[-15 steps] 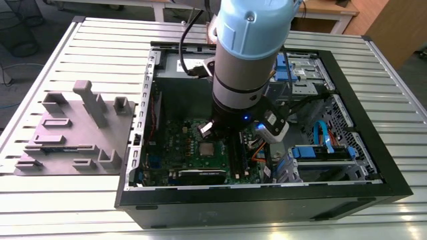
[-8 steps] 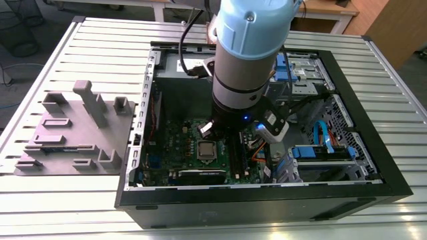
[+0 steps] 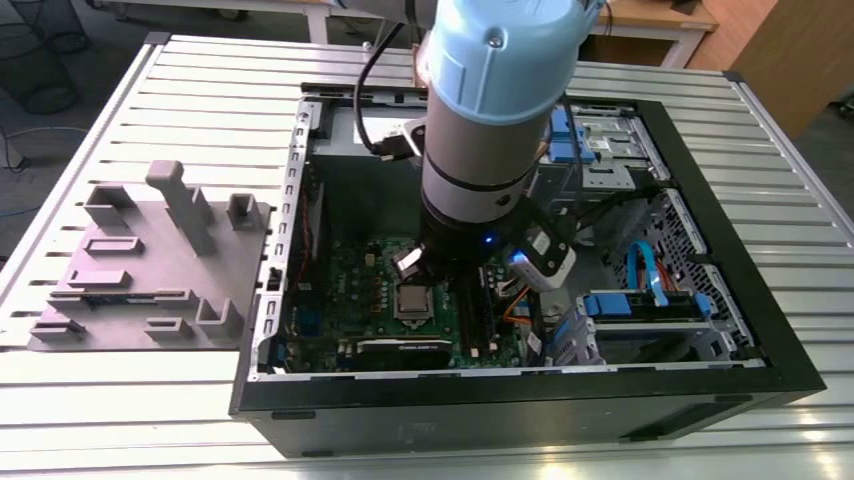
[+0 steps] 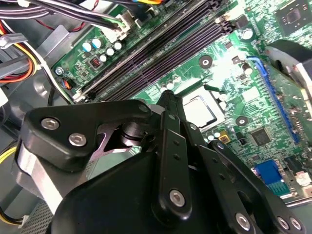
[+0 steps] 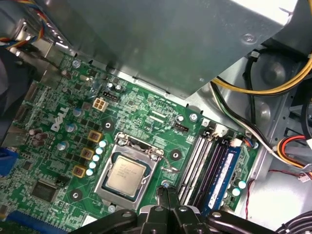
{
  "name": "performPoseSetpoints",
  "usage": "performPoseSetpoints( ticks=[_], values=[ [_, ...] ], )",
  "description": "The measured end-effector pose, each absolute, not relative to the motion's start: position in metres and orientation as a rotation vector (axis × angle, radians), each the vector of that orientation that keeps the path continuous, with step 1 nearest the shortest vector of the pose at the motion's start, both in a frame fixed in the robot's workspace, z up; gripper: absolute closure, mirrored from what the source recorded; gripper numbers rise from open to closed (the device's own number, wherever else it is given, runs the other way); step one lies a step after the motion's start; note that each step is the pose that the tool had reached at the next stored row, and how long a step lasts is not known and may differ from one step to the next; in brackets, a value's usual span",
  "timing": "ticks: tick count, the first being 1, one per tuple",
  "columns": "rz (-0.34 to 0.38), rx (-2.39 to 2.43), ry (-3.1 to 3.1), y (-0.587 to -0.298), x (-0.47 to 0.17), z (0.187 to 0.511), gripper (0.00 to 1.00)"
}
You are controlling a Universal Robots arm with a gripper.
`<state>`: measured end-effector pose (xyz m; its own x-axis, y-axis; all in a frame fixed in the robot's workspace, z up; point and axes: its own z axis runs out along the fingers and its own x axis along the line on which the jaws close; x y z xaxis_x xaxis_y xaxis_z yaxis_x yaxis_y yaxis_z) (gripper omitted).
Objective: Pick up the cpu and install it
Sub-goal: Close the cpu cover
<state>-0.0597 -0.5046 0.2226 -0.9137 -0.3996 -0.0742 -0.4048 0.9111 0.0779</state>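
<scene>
1. Hanging over the open computer case (image 3: 747, 335) in the exterior view, the arm (image 3: 494, 120) reaches down toward the green motherboard (image 3: 358, 272).
2. The gripper (image 5: 165, 191) has its two dark fingers pressed together at the tips in the first wrist view, and nothing is caught between them. In the second wrist view the gripper (image 4: 168, 97) shows the same closed pair.
3. The cpu (image 5: 126, 173) lies flat on the motherboard (image 5: 146, 112) inside the metal socket frame (image 5: 101, 181), silvery top upward. It can also be seen in the exterior view (image 3: 414, 300) and the second wrist view (image 4: 200, 109).
4. The gripper's tips are near one corner of the socket frame, between it and the memory slots (image 5: 200, 161). They are apart from the cpu and do not touch it.
5. A memory stick (image 5: 225, 170) stands in one of those slots.
6. A grey moulded tray (image 3: 134, 260) rests on the slatted table (image 3: 200, 70), on the exterior view's left of the case and well apart from the cpu.
</scene>
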Motion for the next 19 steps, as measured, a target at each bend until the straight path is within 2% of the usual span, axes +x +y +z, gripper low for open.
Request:
performPoseSetpoints(
  ticks=[19],
  values=[
    [0.143,-0.633,3.004,-0.5102,-0.0663,0.2236,0.89]
  ],
)
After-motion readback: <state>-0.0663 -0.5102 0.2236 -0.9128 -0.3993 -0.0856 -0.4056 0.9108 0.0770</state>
